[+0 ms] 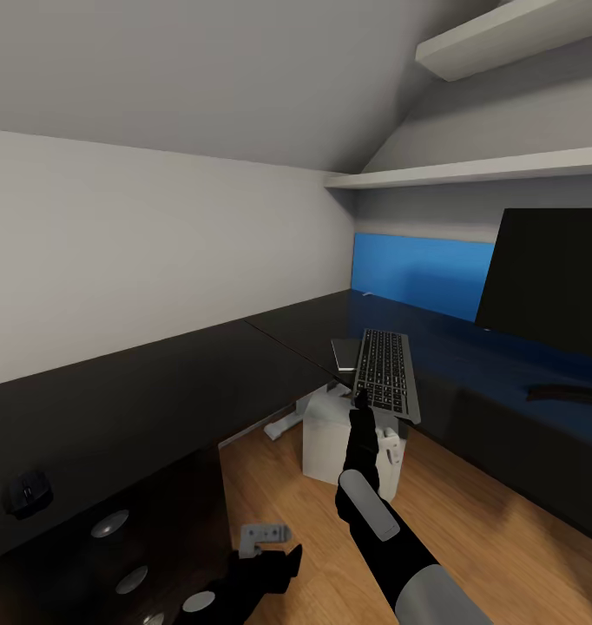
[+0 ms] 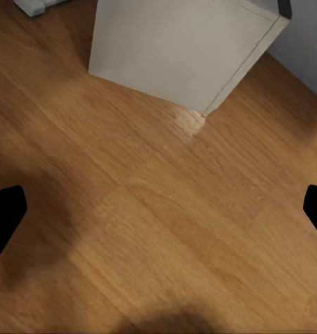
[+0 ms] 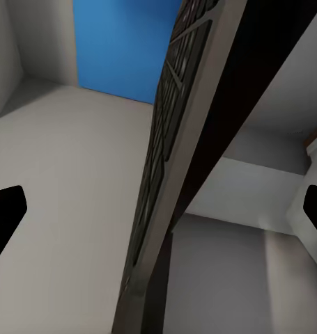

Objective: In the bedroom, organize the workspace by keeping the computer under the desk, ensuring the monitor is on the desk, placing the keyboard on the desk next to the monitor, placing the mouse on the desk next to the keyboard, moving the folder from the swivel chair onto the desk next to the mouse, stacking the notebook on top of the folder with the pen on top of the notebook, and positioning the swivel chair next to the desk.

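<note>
Dark grey and flat, the keyboard (image 1: pixel 386 371) lay on the desk in front of us, its near end jutting past the edge, with our right gripper (image 1: pixel 363 401) open around it. In the right wrist view the keyboard (image 3: pixel 173 160) ran edge-on away from the fingers, with the blue wall panel (image 3: pixel 123 49) beyond it. The board jutted over the gap in the angle of the black desk (image 1: pixel 140 382), its far end resting on the desk and a thin grey notebook (image 1: pixel 345 352) lying just beyond the gripper on the desktop. Below the gripper stood the pale computer (image 1: pixel 339 443) on the wooden floor (image 1: pixel 470 512). The monitor (image 1: pixel 548 278) stood well off to the gripper's right on the desk.

Our left gripper (image 1: pixel 266 555) hung low near the drawers, its fingers spread and holding nothing; its wrist view looked down on the floor and a corner of the computer (image 2: pixel 179 49). The mouse (image 1: pixel 27 493) sat on the desktop far to the left of both grippers.

We judged the coming hold to be the weak point: a long board, once held by one short edge, could swing or slip as we carried it toward the monitor. If we lowered it too early, its far end could catch the desk's edge or land on the notebook and push it. A drop here would have fallen onto the computer.
</note>
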Robot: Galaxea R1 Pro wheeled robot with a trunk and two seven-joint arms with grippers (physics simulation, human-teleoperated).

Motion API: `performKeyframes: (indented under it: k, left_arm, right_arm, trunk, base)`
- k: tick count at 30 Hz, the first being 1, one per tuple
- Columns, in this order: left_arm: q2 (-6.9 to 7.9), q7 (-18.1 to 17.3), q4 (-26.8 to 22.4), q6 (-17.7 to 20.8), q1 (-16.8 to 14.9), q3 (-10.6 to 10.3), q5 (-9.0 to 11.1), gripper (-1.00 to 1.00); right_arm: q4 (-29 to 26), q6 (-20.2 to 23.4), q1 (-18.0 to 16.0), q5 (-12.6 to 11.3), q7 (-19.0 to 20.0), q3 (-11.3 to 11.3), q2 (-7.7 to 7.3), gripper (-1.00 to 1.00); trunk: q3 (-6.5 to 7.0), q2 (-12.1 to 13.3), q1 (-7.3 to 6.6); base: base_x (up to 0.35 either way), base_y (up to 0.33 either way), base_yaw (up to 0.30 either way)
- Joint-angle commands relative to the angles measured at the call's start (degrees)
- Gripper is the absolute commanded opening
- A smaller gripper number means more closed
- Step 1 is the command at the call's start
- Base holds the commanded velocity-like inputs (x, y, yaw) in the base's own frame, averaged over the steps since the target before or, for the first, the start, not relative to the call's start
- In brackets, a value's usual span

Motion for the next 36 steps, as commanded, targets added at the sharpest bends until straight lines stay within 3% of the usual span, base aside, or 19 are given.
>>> performKeyframes:
  k: [1, 19, 20, 36]
  left_arm:
    - [0.06, 0.59, -0.07, 0.06, -0.08, -0.2, 0.6, 1.0]
    - [0.07, 0.7, -0.04, 0.05, -0.06, -0.23, 0.69, 1.0]
    - [0.06, 0.7, -0.04, 0.05, -0.04, -0.23, 0.69, 1.0]
    - [0.15, 0.68, -0.04, 0.05, -0.06, -0.07, 0.7, 1.0]
  right_arm:
    - [-0.01, -0.28, -0.05, -0.31, 0.04, 0.11, 0.0, 1.0]
    - [-0.09, -0.29, -0.05, -0.22, 0.08, 0.11, 0.0, 1.0]
    - [-0.09, -0.29, -0.05, -0.22, 0.06, 0.11, 0.0, -1.0]
    - [-0.46, -0.37, -0.05, -0.13, 0.12, -0.04, 0.0, -1.0]
  trunk:
    - [-0.06, -0.03, -0.01]
    - [-0.06, -0.03, -0.01]
    - [-0.06, -0.03, -0.01]
    - [0.3, 0.77, -0.45]
  base:
    - [0.0, 0.0, 0.0]
    - [0.054, 0.0, 0.0]
    - [0.0, 0.0, 0.0]
    - [0.0, 0.0, 0.0]
